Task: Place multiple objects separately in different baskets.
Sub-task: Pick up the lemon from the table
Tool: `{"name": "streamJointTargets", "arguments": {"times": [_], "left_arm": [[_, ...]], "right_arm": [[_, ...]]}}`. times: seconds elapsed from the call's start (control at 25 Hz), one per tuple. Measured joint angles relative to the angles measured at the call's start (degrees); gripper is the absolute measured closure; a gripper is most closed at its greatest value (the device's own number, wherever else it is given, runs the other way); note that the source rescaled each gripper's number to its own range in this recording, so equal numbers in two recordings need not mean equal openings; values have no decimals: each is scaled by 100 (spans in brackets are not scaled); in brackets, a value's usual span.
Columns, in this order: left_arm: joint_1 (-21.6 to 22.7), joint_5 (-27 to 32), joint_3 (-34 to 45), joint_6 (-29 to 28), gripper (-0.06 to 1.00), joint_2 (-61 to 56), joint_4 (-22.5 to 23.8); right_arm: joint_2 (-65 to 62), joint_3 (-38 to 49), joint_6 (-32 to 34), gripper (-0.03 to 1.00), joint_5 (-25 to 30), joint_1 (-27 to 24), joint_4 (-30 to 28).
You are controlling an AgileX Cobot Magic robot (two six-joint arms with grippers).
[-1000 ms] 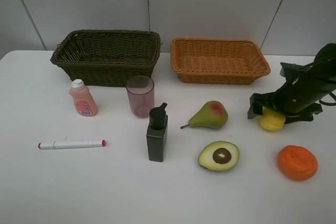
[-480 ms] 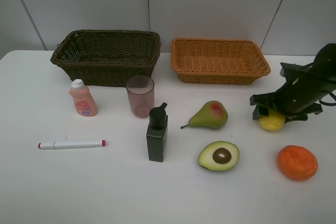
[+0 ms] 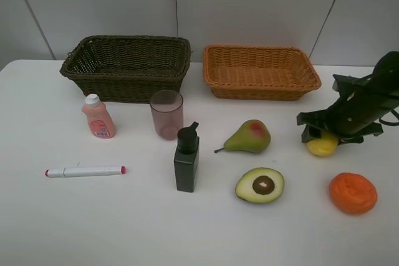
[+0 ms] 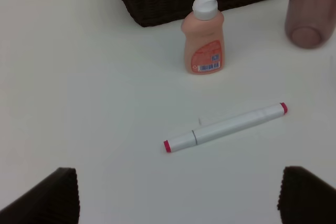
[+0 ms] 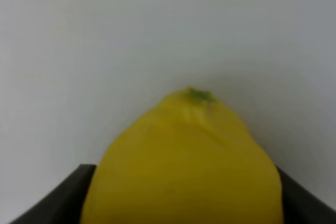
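Observation:
My right gripper (image 3: 321, 134) is shut on the yellow toy lemon (image 3: 323, 145) at the table's right side; the lemon (image 5: 184, 156) fills the right wrist view between the dark fingers (image 5: 79, 195). An orange (image 3: 353, 192), an avocado half (image 3: 260, 185) and a pear (image 3: 250, 136) lie nearby. My left gripper (image 4: 178, 192) hangs open over the white marker (image 4: 226, 127), with the peach bottle (image 4: 203, 40) and pinkish cup (image 4: 310, 11) beyond. The dark basket (image 3: 124, 85) and the orange-tan basket (image 3: 262, 91) stand at the back.
A dark pump bottle (image 3: 186, 159) stands upright in the middle, in front of the cup (image 3: 166, 114). The marker (image 3: 85, 171) lies at the front left and the peach bottle (image 3: 98, 117) stands before the dark basket. A grey wall closes off the back.
My right gripper has closed its jaws onto the lemon, which has stayed in place. The left arm and all other objects have not moved.

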Motion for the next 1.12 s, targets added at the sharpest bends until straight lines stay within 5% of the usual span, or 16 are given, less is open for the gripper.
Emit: {"name": "streamJointTargets", "arguments": {"times": [0.68,1.12], "left_arm": [[0,0,0,0,-6,0,0],[0,0,0,0,-6,0,0]], "right_arm": [[-138,0,0,96,74,0,0],[-929,0,0,96,679,0,0]]}}
